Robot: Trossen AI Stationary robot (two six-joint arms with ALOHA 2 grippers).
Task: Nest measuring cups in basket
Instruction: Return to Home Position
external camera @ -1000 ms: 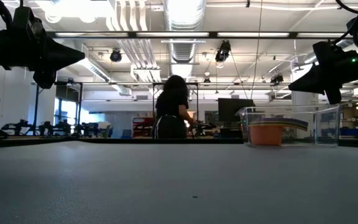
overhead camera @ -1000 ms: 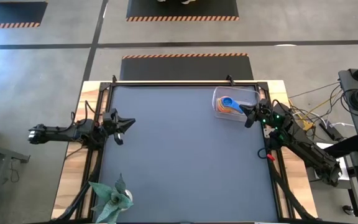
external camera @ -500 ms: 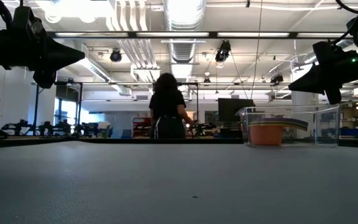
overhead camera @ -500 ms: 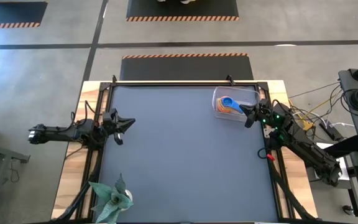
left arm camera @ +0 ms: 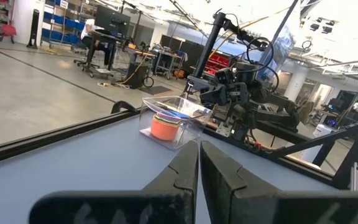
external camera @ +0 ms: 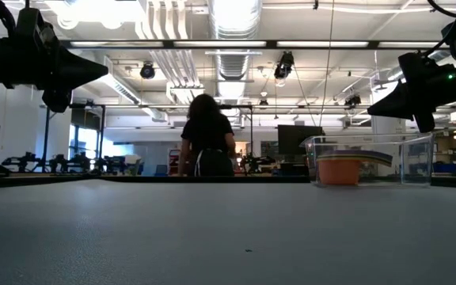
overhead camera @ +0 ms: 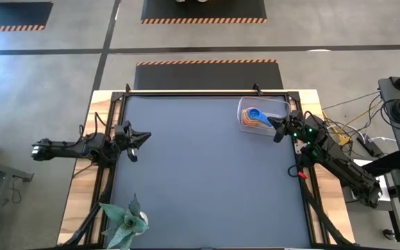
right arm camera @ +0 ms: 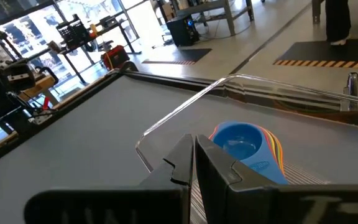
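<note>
Your bench (overhead camera: 200, 173): dark grey surface, faintly pebbled, flat, laid over a pale wooden board (overhead camera: 82, 201) that shows as a strip down both sides. A black frame rail (overhead camera: 200, 92) runs along the far edge, with more rails down the sides. You have two things standing directly on the grey surface. Basket (overhead camera: 273, 103): clear, upright, in the far right corner, just inside the rails. Green paper-like plant (overhead camera: 125, 221): near left corner, overlapping the surface's edge and the side rail. The two sit well apart, in opposite corners
</note>
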